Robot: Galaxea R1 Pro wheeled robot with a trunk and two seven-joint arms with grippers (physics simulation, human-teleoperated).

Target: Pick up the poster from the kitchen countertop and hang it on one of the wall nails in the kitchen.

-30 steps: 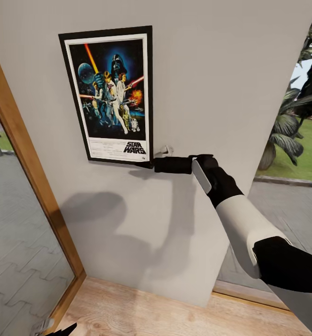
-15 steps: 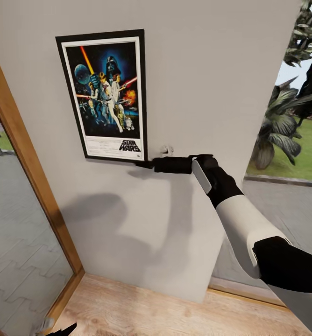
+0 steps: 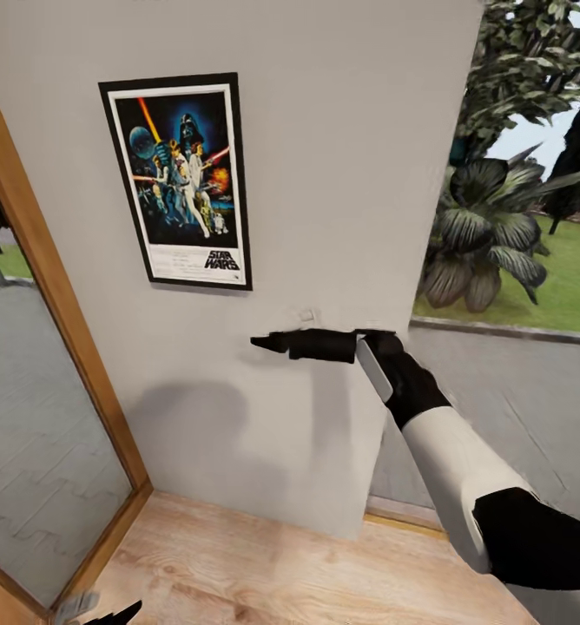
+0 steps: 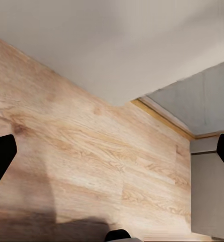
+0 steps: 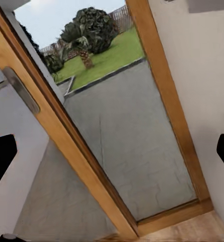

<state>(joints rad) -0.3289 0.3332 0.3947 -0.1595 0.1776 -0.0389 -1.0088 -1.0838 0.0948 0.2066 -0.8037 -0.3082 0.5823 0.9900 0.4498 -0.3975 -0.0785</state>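
Already up on the wall [image 3: 351, 156], the poster [image 3: 179, 180] hangs upright, its long axis running vertically and its frame flat against the pale plaster, between a wooden door frame [image 3: 56, 286] on one side and an open view of garden plants [image 3: 490, 234] on the other. Below and to the right of the poster's lower right corner, the right claw [image 3: 264, 342] points level toward the door frame, apart from the poster and touching nothing, with a clear strip of bare wall between its tip and the frame's bottom edge. From the right wrist camera its two dark fingers [image 5: 1, 161] stand wide apart at the edges of the picture, empty, looking past a door frame onto paving and lawn. The left claw [image 4: 112, 166] hangs low near the wooden floor [image 4: 81, 166], its fingers likewise spread and holding nothing; of the two arms the right is much the nearer to the poster. No nail is visible; whatever carries the poster is hidden behind it. No bench is in sight, and no container either. Judged from how things lie, the hanging appears done, and the coming move likely only asks the right arm to draw clear without brushing the frame's lower corner.
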